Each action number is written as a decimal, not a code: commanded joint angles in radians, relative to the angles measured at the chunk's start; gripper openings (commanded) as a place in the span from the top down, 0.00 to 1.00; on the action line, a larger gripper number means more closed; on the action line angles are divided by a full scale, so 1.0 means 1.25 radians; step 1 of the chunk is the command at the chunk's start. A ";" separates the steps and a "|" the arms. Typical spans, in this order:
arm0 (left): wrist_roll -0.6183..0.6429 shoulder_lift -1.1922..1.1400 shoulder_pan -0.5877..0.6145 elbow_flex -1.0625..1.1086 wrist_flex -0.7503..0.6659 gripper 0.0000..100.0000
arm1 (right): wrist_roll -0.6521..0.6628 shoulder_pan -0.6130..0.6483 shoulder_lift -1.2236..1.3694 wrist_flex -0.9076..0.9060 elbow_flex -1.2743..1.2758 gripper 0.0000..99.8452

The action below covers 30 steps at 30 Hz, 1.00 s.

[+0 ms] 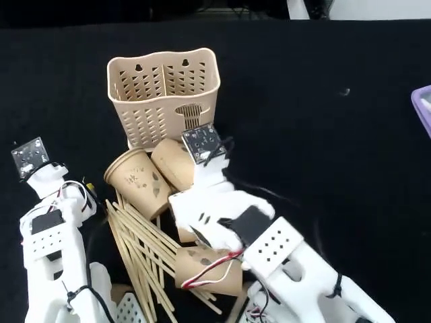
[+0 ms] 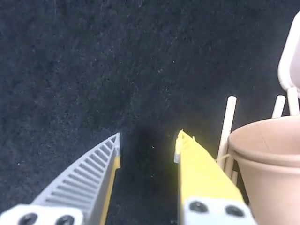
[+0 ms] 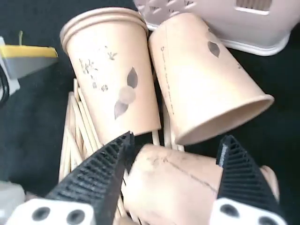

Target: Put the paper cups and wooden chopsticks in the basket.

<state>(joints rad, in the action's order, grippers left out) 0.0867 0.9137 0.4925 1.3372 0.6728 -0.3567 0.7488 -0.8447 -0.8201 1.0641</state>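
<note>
— Progress on the tidy-up, how does it stand?

— Barely begun, I'd judge. The right gripper (image 3: pixel 178 143) has its black jaws spread wide, one on each side of the nearest cup (image 3: pixel 183 187), which lies on its side under the fingertips. I can't see the jaws pressing it, so I'd call it straddled, not gripped.

— And just past the fingertips?

— Two more cups side by side: the printed cup (image 3: pixel 112 75) and the second cup (image 3: pixel 206 79), its mouth turned back toward the gripper. The wooden chopsticks (image 3: pixel 79 126) fan out under the cups, toward the left arm's side. Back toward the right arm's base lies a fourth cup (image 1: pixel 209 269).

— The basket?

— The basket (image 3: pixel 253 23) stands farthest out, beyond those two cups and touching or nearly touching the second one. Every cup and stick I can count lies on the table (image 2: pixel 93 70) outside it.

— What about the other arm?

— The left gripper (image 2: pixel 148 138) is also spread apart, with bare table between its jaws. Chopstick ends and a cup rim, probably the printed cup's, sit just beside its yellow finger.

— So what's left?

— All of it, by my reading: four cups at least and the whole bundle of sticks.
</note>
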 commanded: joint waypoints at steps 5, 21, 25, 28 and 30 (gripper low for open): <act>0.010 0.017 -0.002 0.003 -0.014 0.80 | -0.012 0.001 -0.028 0.204 0.091 0.71; 0.010 0.017 -0.001 0.004 -0.014 0.80 | -0.009 -0.095 -0.026 0.373 0.181 0.87; 0.010 0.017 -0.001 0.004 -0.014 0.80 | -0.009 -0.095 -0.026 0.374 0.181 0.87; 0.010 0.017 -0.001 0.004 -0.014 0.80 | -0.009 -0.095 -0.026 0.374 0.182 0.87; 0.010 0.017 -0.001 0.004 -0.014 0.80 | -0.009 -0.095 -0.028 0.373 0.184 0.87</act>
<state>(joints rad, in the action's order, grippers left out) 0.0867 0.9137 0.4925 1.3541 0.6728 -0.3659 0.6506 -0.8447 -0.3767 1.2988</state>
